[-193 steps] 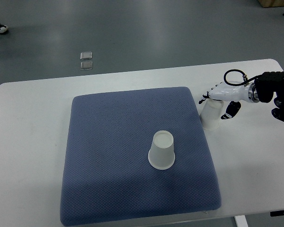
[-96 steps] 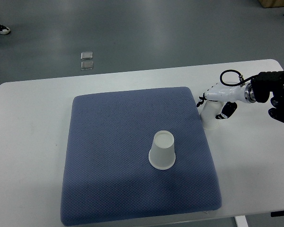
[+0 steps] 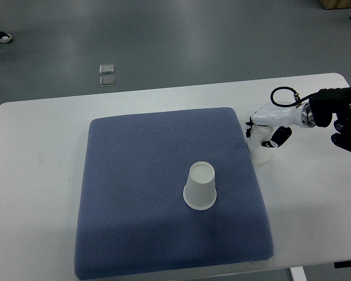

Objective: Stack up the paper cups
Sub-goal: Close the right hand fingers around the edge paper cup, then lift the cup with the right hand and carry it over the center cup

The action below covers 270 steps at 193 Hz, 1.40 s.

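Seemingly, right robot hand [image 3: 265, 130] grips paper cup [image 3: 258, 148].

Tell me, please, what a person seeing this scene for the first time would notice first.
The large blue-grey quilted fabric mat covers the middle of the white table, with one upside-down white paper cup standing on it, right of centre. At the mat's right edge, the right robot hand grips a second white paper cup on the bare tabletop.

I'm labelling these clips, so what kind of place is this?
Probably a robotics lab or test room: a white table with a blue mat, bare grey floor, and the right hand at a paper cup.
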Tool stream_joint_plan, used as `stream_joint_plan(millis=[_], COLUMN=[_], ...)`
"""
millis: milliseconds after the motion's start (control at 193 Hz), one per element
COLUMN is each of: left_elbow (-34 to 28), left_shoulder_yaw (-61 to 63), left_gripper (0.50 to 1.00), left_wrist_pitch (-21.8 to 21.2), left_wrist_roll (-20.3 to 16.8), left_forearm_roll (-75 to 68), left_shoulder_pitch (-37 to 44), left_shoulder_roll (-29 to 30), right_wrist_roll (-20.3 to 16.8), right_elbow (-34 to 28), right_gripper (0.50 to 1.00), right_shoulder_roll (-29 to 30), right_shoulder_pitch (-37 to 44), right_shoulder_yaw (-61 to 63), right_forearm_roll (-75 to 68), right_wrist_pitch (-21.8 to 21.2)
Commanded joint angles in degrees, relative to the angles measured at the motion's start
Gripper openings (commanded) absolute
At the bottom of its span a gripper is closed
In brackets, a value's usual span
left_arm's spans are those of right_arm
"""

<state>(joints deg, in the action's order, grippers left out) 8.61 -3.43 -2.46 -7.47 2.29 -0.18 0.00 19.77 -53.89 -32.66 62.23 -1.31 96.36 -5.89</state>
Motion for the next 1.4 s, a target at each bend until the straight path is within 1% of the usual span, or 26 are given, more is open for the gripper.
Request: stream_joint_plan(millis=[0, 99, 322, 410, 638, 701, 815, 997, 1054, 1121, 1292, 1396], left_elbow=[0.0, 0.0, 0.0, 0.0, 0.0, 0.0, 0.0, 0.0, 0.0, 0.0, 0.0, 0.0], left_shoulder_yaw=[0.0, 0.0, 0.0, 0.0, 0.0, 0.0, 0.0, 0.0, 0.0, 0.0, 0.0, 0.0], left_gripper=[1.000, 1.000, 1.000, 1.000, 1.000, 1.000, 1.000, 1.000, 1.000, 1.000, 1.000, 1.000], left_wrist_pitch=[0.0, 0.0, 0.0, 0.0, 0.0, 0.0, 0.0, 0.0, 0.0, 0.0, 0.0, 0.0], left_wrist_roll=[0.0, 0.0, 0.0, 0.0, 0.0, 0.0, 0.0, 0.0, 0.0, 0.0, 0.0, 0.0], left_forearm_roll=[0.0, 0.0, 0.0, 0.0, 0.0, 0.0, 0.0, 0.0, 0.0, 0.0, 0.0, 0.0], left_shoulder_pitch=[0.0, 0.0, 0.0, 0.0, 0.0, 0.0, 0.0, 0.0, 0.0, 0.0, 0.0, 0.0], left_shoulder_roll=[0.0, 0.0, 0.0, 0.0, 0.0, 0.0, 0.0, 0.0, 0.0, 0.0, 0.0, 0.0], right_wrist_roll=[0.2, 0.4, 1.8, 1.9, 2.6, 2.8, 3.0, 3.3, 4.1, 5.3, 6.0, 6.0], right_elbow=[-1.0, -2.9, -6.9, -7.5, -8.0, -9.2, -12.6, -17.3, -19.1, -21.4, -24.9, -26.8], right_gripper=[0.613, 0.613, 0.613, 0.613, 0.609, 0.609, 0.607, 0.607, 0.607, 0.607, 0.607, 0.607], right_shoulder_roll=[-0.3, -1.4, -4.9, -5.3, -5.7, -6.7, -7.8, -9.9, -11.0, -12.0, -11.6, -11.2], right_shoulder_pitch=[1.1, 3.2, 9.9, 10.8, 10.8, 11.2, 14.7, 18.2, 19.3, 21.4, 26.2, 27.9], right_shoulder_yaw=[0.0, 0.0, 0.1, 0.1, 0.3, 0.8, 1.0, 1.0, 1.0, 1.0, 1.0, 1.0], right_forearm_roll=[-0.1, -0.3, -0.7, -0.7, -0.9, -0.9, -1.7, -3.2, -4.6, -7.0, -12.8, -15.6], right_wrist_pitch=[-1.0, -1.9, -5.8, -6.7, -6.8, -6.9, -7.6, -10.4, -11.4, -13.7, -18.5, -20.7])
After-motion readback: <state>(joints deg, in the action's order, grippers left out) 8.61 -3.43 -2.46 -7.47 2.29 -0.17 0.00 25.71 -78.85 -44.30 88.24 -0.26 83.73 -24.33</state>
